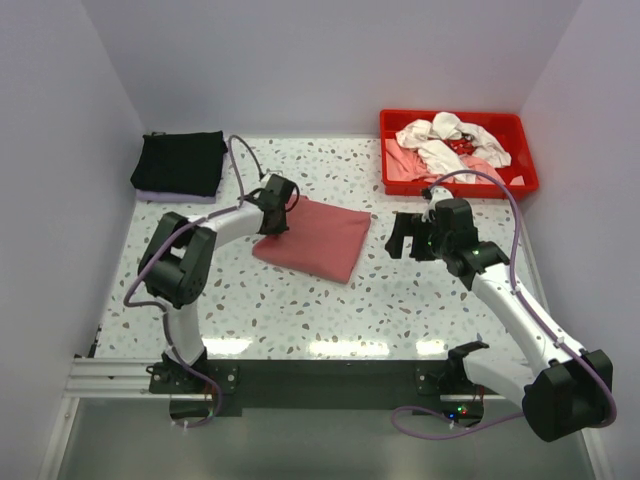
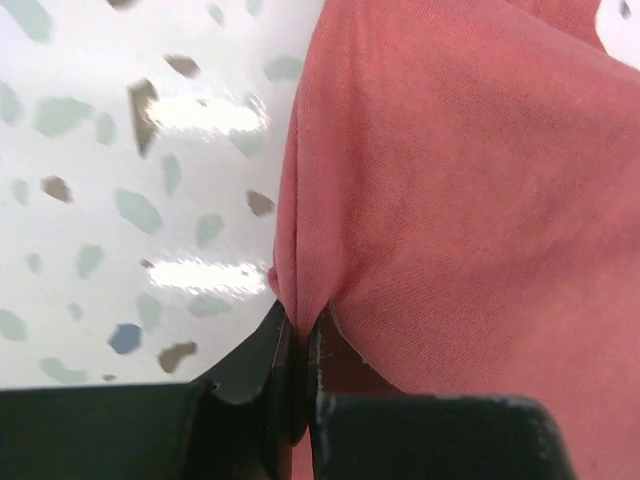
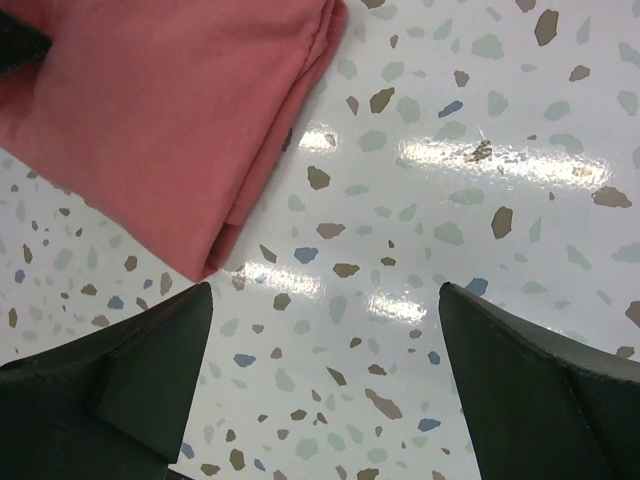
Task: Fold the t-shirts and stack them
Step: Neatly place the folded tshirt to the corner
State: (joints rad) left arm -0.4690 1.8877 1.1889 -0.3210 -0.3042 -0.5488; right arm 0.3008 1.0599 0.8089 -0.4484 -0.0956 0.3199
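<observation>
Nearest the top camera, the left arm [image 1: 185, 262] and the right arm [image 1: 520, 315] are seen bolted to a rail [image 1: 120, 372] at the near edge of the speckled worktop [image 1: 300, 305]. A brick-red t-shirt [image 1: 322, 238] is laid near the middle of the worktop, folded into a rough rectangle and set slightly askew between the two grippers.

The left gripper [image 1: 270, 230] is lowered onto the left edge of this shirt. In the left wrist view its fingers [image 2: 250, 395] are pressed together on a small fold of the brick-red t-shirt [image 2: 470, 200], and the cloth is puckered where it is pinched, with the worktop [image 2: 90, 160] seen beside it.

The right gripper [image 1: 407, 243] is held just beside the shirt's right edge, apart from it. In the right wrist view its fingers [image 3: 150, 375] are spread wide over bare worktop [image 3: 480, 160]. A folded corner of the brick-red t-shirt [image 3: 170, 110] is seen ahead and to the left, with its layered edges showing.

A black t-shirt [image 1: 180, 163] is laid folded at the far left corner of the worktop. It is set on top of a pale cloth [image 1: 175, 196], of which only a thin strip is visible.

A bright-red tray [image 1: 455, 186] is set at the far right corner. White t-shirts [image 1: 450, 135] and pale pink cloth [image 1: 405, 165] are heaped loosely in it, unfolded; how many garments are in the heap cannot be told.
</observation>
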